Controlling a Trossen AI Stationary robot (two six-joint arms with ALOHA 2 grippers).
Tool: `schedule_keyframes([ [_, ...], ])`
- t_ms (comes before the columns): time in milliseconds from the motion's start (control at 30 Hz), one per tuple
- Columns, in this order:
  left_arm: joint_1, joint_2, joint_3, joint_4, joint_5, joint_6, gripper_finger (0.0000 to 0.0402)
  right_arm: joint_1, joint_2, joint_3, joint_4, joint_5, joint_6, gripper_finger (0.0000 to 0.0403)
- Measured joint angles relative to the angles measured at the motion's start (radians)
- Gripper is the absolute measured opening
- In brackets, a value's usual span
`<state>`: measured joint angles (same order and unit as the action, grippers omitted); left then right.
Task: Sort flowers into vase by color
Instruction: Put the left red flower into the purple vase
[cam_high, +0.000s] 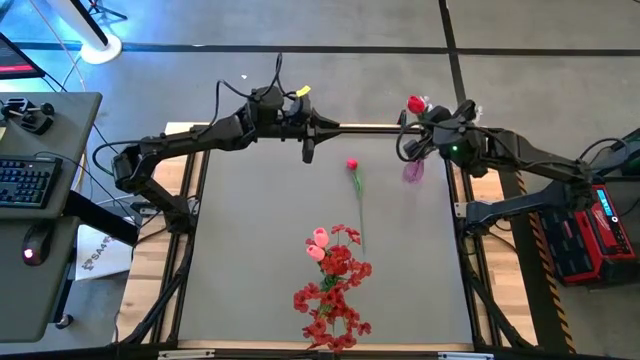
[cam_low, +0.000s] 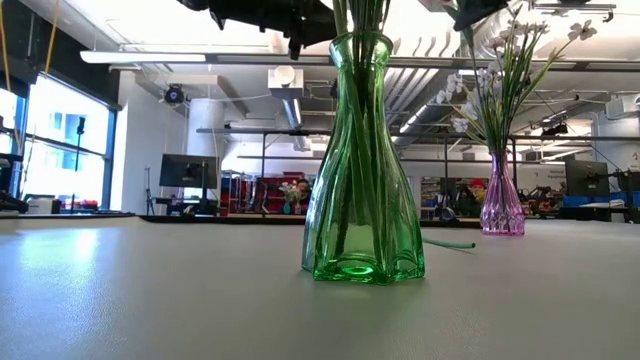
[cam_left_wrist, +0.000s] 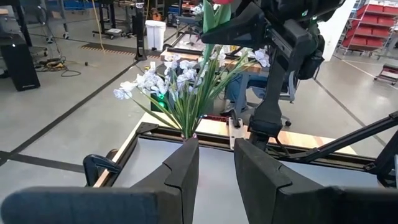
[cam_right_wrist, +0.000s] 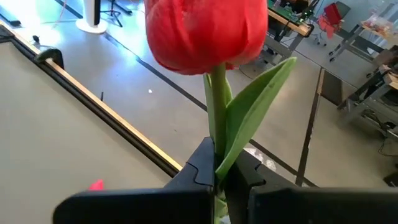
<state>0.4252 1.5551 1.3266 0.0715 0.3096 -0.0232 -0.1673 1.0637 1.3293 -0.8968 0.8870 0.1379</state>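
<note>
Red tulip (cam_right_wrist: 208, 31) filled the right wrist view: we had the right gripper (cam_right_wrist: 217, 167) clamped on its green stem, bloom up, near the far right corner beside the purple vase (cam_high: 414, 171), presumably carried clear of the table so the stem end could be steered to a vase mouth. Purple vase held the white sprays (cam_left_wrist: 161, 78), so a red bloom likely didn't belong there; our guess was the green vase (cam_low: 361, 160), nearer the table's middle than the purple vase, holding a bundle of green stems topped by the red blossoms (cam_high: 335, 290). One red bud (cam_high: 352, 165) lay loose between the two vases. Left gripper (cam_left_wrist: 216, 163) hung left of the purple vase along the far edge, fingers apart, holding nothing.
</note>
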Motion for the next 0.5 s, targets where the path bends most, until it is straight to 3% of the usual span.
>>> schedule_keyframes([
  [500, 0.0, 0.0, 0.0, 0.0, 0.0, -0.001, 0.009, 0.018, -0.008, -0.001, -0.03, 0.021, 0.037, 0.0],
])
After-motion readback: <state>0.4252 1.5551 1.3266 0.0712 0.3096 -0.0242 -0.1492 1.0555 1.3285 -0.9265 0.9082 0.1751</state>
